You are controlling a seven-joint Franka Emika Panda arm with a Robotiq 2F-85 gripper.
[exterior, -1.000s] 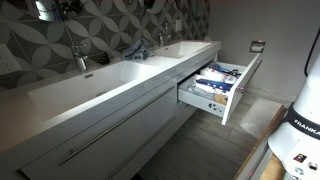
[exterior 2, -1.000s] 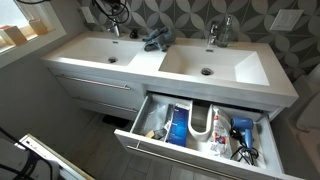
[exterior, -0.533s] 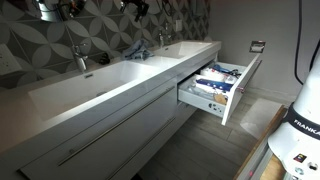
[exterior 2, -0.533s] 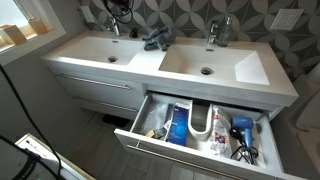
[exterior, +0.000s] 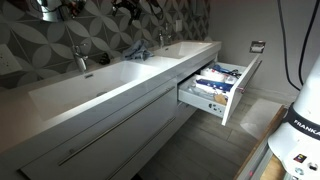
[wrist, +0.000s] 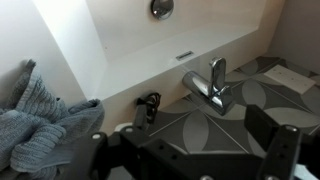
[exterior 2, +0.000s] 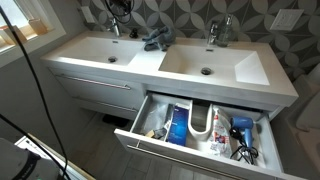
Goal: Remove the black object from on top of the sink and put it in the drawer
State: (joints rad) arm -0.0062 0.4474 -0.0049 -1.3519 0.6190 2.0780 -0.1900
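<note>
The grey-blue object is a dark crumpled cloth (exterior 2: 155, 40) lying on the white sink top (exterior 2: 150, 62) between the two basins. It also shows in an exterior view (exterior: 137, 52) and at the left of the wrist view (wrist: 40, 125). My gripper (wrist: 190, 150) is open and empty. It hangs above the back of the sink by a chrome tap (wrist: 212, 85), with the cloth off to one side. In both exterior views only part of it shows at the top edge (exterior: 128, 8) (exterior 2: 118, 8). The drawer (exterior 2: 200, 125) (exterior: 215, 88) stands pulled open.
The drawer holds several blue and white items and a hair dryer (exterior 2: 240, 130). A second chrome tap (exterior 2: 218, 30) stands behind the other basin. A longer closed front with a bar handle (exterior 2: 100, 85) lies beside the drawer. A cable hangs at the frame edge (exterior 2: 30, 60).
My arm has shifted a little at the top of the exterior views and its cable has swung into view. The cloth and the drawer have not moved.
</note>
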